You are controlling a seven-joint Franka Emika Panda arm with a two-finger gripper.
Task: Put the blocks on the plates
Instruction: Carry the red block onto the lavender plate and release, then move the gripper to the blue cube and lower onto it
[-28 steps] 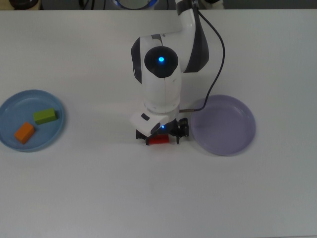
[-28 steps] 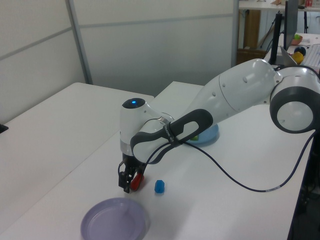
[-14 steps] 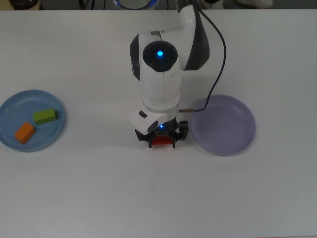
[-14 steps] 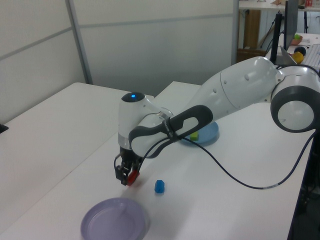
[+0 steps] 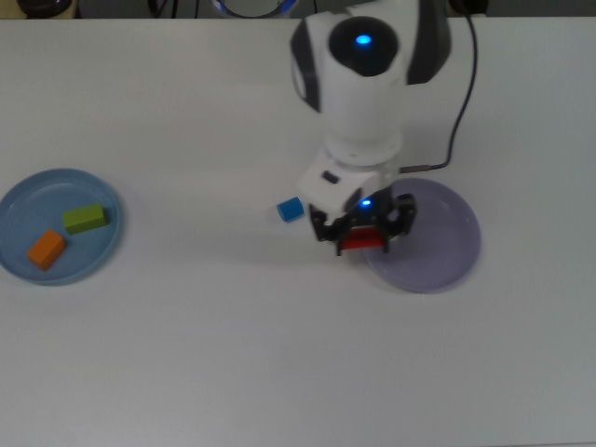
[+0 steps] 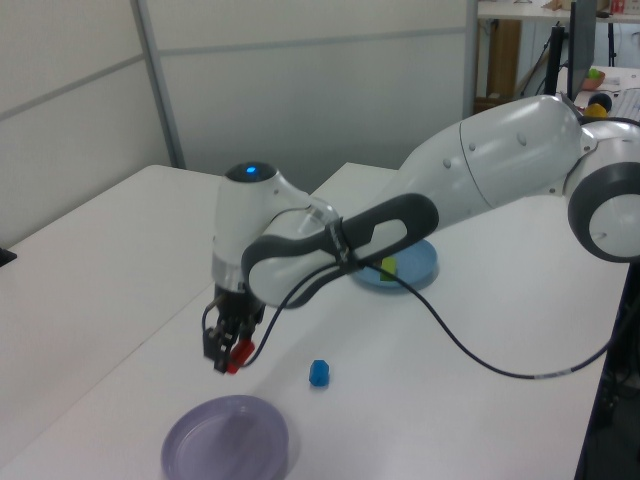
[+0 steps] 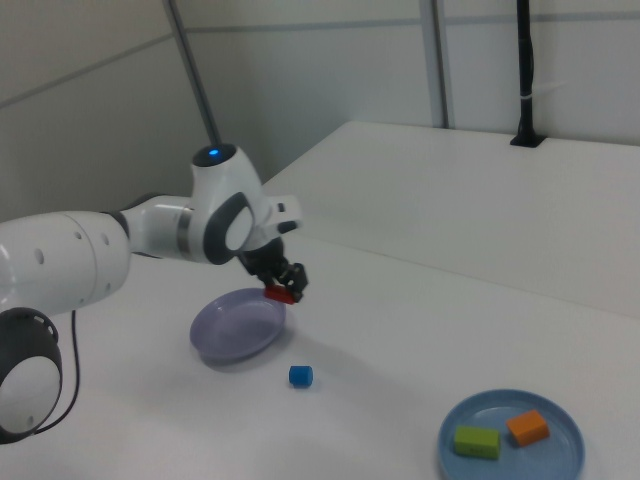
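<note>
Moved: gripper (image 5: 363,233) has carried the red block (image 5: 362,242) off the table to the lavender plate (image 5: 438,244) rim.
Grip: fingers clamped on it, seemingly airborne.
Blue cube (image 5: 291,209): on table.
Green block (image 5: 85,218), orange block (image 5: 46,249): on blue plate (image 5: 19,200).

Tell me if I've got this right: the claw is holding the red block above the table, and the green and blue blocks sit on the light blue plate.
Not quite. The top view shows the light blue plate holding the green block and the orange block; the blue block lies on the table. The claw does hold the red block aloft.
</note>
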